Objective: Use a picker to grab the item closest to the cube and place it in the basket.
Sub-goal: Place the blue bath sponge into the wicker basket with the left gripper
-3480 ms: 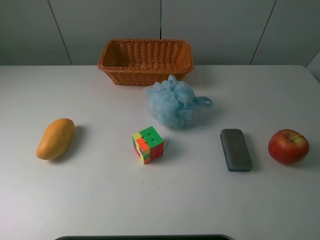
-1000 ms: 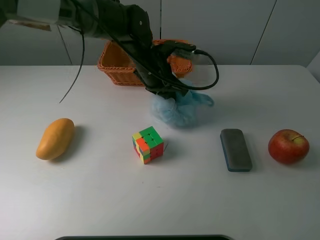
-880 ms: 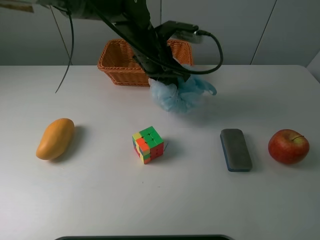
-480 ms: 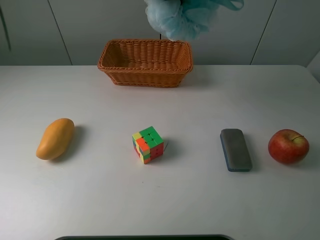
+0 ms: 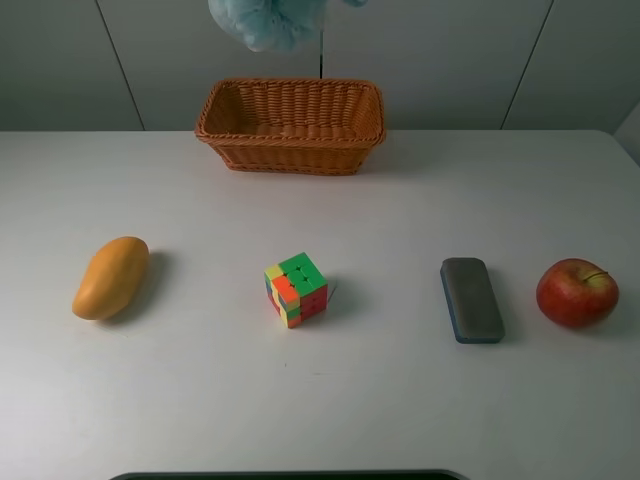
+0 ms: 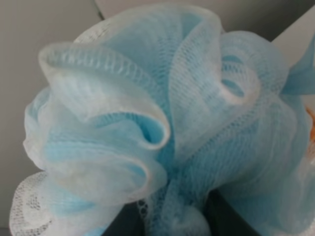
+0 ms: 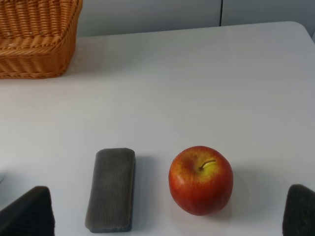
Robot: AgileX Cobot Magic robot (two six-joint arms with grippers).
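Pale blue mesh bath pouf aloft, seen above the woven wicker basket, cut off by the high view's top edge.
Left wrist view: ruffled netting fills it; left jaws mostly buried, dark tips clamped on the pouf. Right wrist view alone shows right jaws, wide apart, over white worktop near red apple and grey felt eraser. Multicoloured puzzle cube mid-worktop.

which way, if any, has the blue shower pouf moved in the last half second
Yes. The blue shower pouf has shifted left: it hung over the wicker basket's right end, and now hangs over its left-centre, cut by the view's top edge.
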